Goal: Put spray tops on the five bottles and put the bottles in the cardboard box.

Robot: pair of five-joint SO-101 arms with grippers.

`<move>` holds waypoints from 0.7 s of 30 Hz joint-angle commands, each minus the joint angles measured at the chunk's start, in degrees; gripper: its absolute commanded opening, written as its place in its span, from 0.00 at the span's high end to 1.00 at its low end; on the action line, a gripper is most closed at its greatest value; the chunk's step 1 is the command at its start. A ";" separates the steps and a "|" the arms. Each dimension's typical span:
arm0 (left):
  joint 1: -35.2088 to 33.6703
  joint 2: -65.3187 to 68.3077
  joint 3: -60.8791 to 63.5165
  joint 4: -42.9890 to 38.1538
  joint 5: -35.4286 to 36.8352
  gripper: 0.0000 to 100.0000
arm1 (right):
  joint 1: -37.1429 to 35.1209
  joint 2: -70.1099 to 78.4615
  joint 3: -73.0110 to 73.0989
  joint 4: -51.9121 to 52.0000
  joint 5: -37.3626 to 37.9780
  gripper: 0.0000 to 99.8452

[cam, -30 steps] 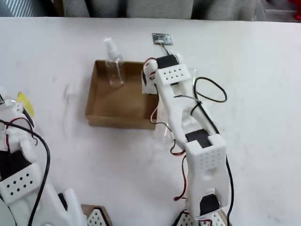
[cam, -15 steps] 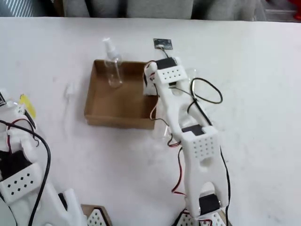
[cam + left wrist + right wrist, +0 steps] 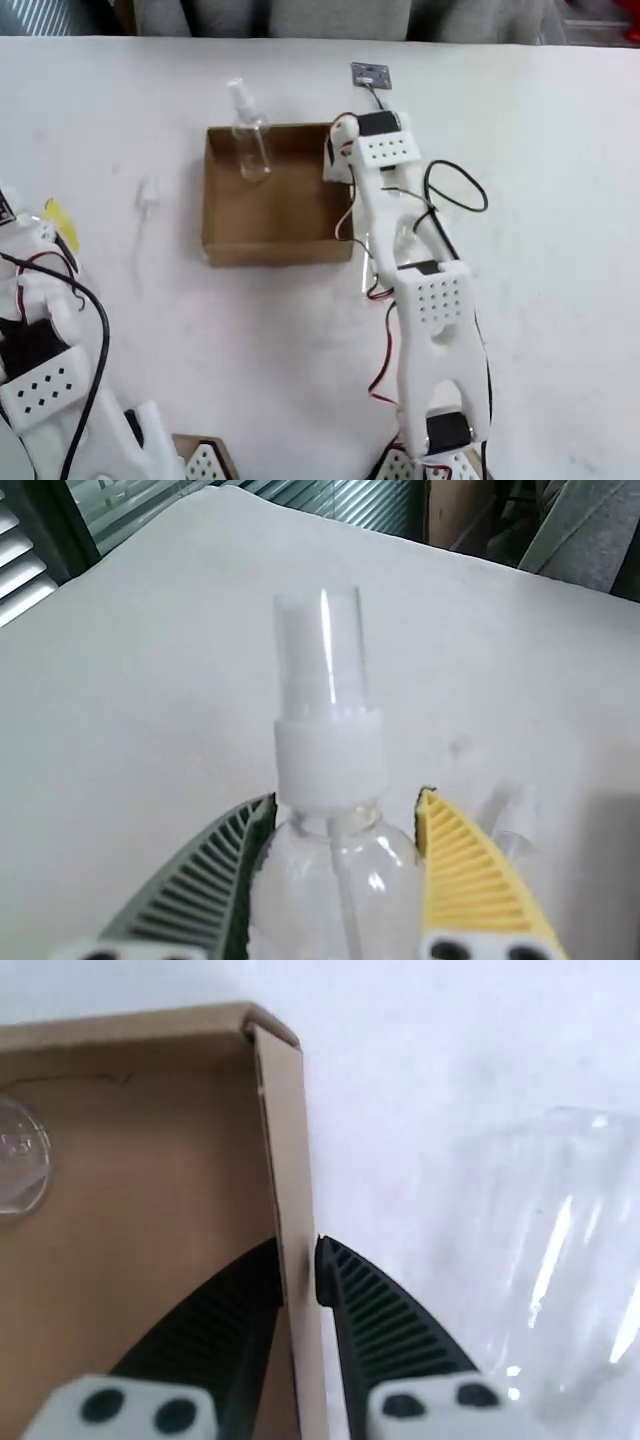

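The cardboard box (image 3: 270, 205) lies at mid-table. One clear bottle with a spray top (image 3: 250, 140) leans inside it against the far wall; its base (image 3: 15, 1165) shows in the right wrist view. My right gripper (image 3: 298, 1250) is shut on the box's right wall (image 3: 285, 1160), one finger inside and one outside, at the box's right far corner (image 3: 340, 165). Just outside that wall lies another clear bottle (image 3: 540, 1260). At the table's left edge, my left gripper (image 3: 345, 805) is shut on a capped bottle (image 3: 325, 750), held by its shoulder between a grey finger and a yellow finger (image 3: 57, 222).
A loose white spray top (image 3: 147, 193) lies on the table left of the box. A small dark tag (image 3: 370, 75) with a wire sits beyond the right arm. Another cardboard piece (image 3: 205, 455) shows at the near edge. Open tabletop lies on the right.
The right arm has dragged the box to the right, with its gripper on the box's wall. The bottle inside went along. The left arm has stayed put.
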 commanded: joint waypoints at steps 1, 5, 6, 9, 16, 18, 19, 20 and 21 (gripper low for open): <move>2.42 -1.98 -0.62 -0.18 0.00 0.98 | 2.68 -0.84 -3.60 -0.57 0.88 0.98; 3.74 -1.98 -0.62 -0.18 0.00 0.98 | 3.91 -0.40 -3.60 -0.92 0.88 0.98; 4.09 -1.98 -0.70 -0.18 0.00 0.98 | 4.18 -0.40 -3.60 -0.92 0.70 0.98; 5.14 -1.98 -0.70 -0.18 0.00 0.98 | 4.79 -0.40 -3.60 -0.92 0.53 0.98; 6.11 -1.98 -0.88 0.70 0.62 0.98 | 6.55 1.10 -3.60 -3.38 0.53 0.98; 6.11 -1.98 -0.97 0.70 2.73 0.98 | 6.90 1.10 -3.60 -3.47 0.62 0.98; 6.20 -1.98 -0.97 0.62 3.43 0.98 | 7.08 1.10 -3.60 -3.38 0.70 0.98; 6.29 -1.98 -0.97 0.62 3.78 0.98 | 7.16 1.10 -3.60 -3.30 0.70 0.98; 6.90 -1.98 -1.05 0.62 3.87 0.98 | 7.16 1.01 -3.60 -3.21 0.70 0.98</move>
